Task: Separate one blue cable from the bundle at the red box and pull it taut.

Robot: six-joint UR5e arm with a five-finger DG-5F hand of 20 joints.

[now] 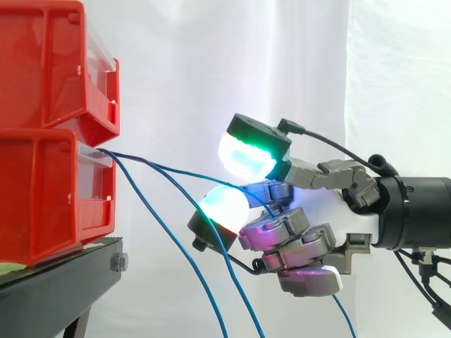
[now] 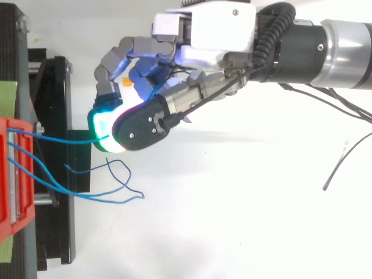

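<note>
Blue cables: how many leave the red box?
3. The held cable runs from the red box into the hand, between its curled fingers; two slack cables hang below it. More may be hidden in the box.

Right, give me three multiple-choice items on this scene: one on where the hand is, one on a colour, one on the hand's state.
1. In the side view, where is the hand relative to the red bins?
A. To their right
B. Directly above them
C. Inside one of them

2. What colour are the cables leaving the bins?
A. Yellow
B. Blue
C. Orange

3. What is the hand's state?
A. Open, clear of every cable
B. Curled, holding nothing
C. Curled round one cable

Answers:
1. A: the bins stand at the view's left edge and the hand reaches in from the right, with a gap between them.
2. B: every strand running out of the bins is blue.
3. C: the held cable runs from the bins in between the curled fingers, while the others hang loose below.
</note>
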